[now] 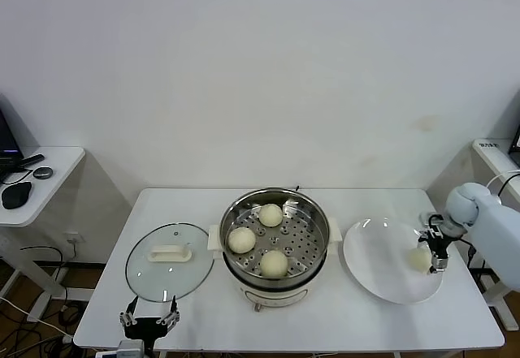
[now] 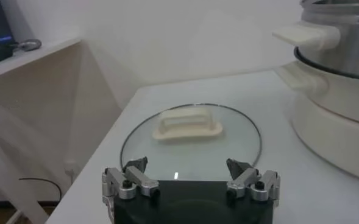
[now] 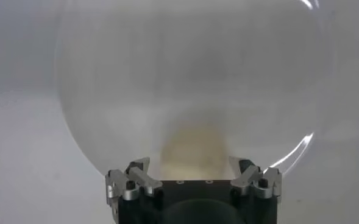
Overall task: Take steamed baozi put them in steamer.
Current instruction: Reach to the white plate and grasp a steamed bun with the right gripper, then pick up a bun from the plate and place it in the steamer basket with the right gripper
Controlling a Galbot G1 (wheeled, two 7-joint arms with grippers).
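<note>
Already three baozi (image 1: pixel 262 239) sat in the steamer (image 1: pixel 309 216); one baozi (image 1: pixel 418 258) remained on the plate (image 1: pixel 378 265), at the steamer's three o'clock. Right gripper (image 1: pixel 435 250) was over it, jaws wide, holding nothing; left gripper (image 1: pixel 149 319) parked, jaws wide, empty.

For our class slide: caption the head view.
Three buns in the steamer; open right end effector around the fourth on the plate.

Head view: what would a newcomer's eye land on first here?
The shiny steamer at the table's centre, with three baozi on its perforated tray. To its right, the right gripper stands open over the last baozi on the white plate. On the steamer's left lies the glass lid, with the open left gripper parked at the table's near edge.
</note>
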